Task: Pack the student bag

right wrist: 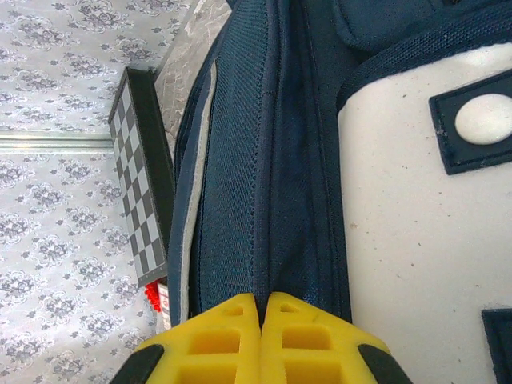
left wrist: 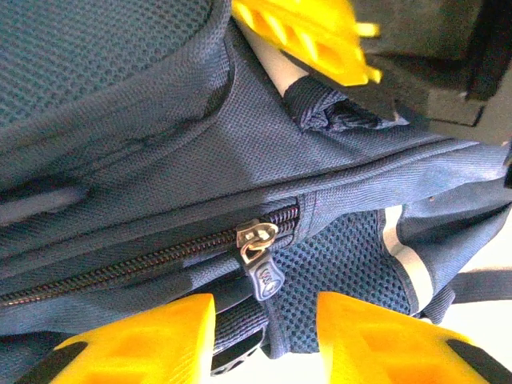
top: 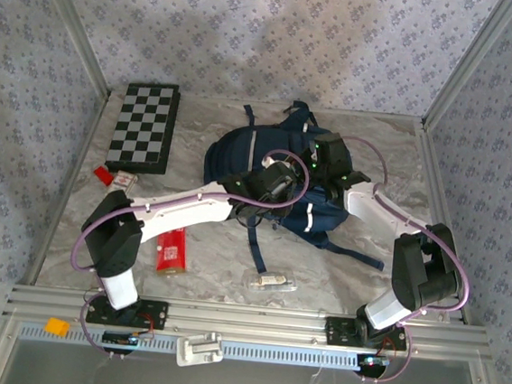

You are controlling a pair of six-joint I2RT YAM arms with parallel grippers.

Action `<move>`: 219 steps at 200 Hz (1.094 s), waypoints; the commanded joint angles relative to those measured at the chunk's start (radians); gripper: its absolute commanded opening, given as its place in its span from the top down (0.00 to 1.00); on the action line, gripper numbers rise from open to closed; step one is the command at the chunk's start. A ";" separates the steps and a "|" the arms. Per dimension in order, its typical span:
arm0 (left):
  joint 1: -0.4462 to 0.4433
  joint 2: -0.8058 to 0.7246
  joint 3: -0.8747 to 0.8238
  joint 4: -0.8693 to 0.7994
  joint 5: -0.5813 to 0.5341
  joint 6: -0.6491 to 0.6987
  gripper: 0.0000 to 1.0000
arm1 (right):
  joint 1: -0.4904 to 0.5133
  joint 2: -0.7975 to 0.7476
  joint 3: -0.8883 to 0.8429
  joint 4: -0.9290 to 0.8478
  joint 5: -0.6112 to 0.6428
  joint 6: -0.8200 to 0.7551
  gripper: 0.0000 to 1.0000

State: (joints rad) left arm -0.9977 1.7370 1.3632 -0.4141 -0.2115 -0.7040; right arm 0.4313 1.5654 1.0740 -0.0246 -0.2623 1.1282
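- Two arms are meeting over the student bag (top: 230, 158), which is lying mid-table, just right of the chessboard (top: 144, 127).
- Left gripper (left wrist: 266, 340) is hovering released, its yellow fingers (left wrist: 144, 344) spread either side of the bag's zipper pull (left wrist: 258, 250).
- Right gripper (right wrist: 262, 340) is clenched, pads pressed together, pinching a navy seam ridge of the bag.
- Red packet (top: 171, 249) is lying near the left arm.

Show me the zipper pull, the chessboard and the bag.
zipper pull (left wrist: 262, 272), left wrist view, on its hanging oval tab.
chessboard (top: 144, 127), top view, middle of the checkered face.
bag (top: 232, 158), top view, navy fabric left of the arms.
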 commanded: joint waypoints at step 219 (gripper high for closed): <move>0.004 0.061 0.056 0.107 -0.167 -0.166 0.88 | -0.005 -0.023 -0.017 0.186 -0.023 0.080 1.00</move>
State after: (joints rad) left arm -1.0027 1.8179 1.3945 -0.3393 -0.3321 -0.8909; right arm 0.4294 1.5654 1.0496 0.0574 -0.2733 1.2018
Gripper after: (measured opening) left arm 0.145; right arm 0.052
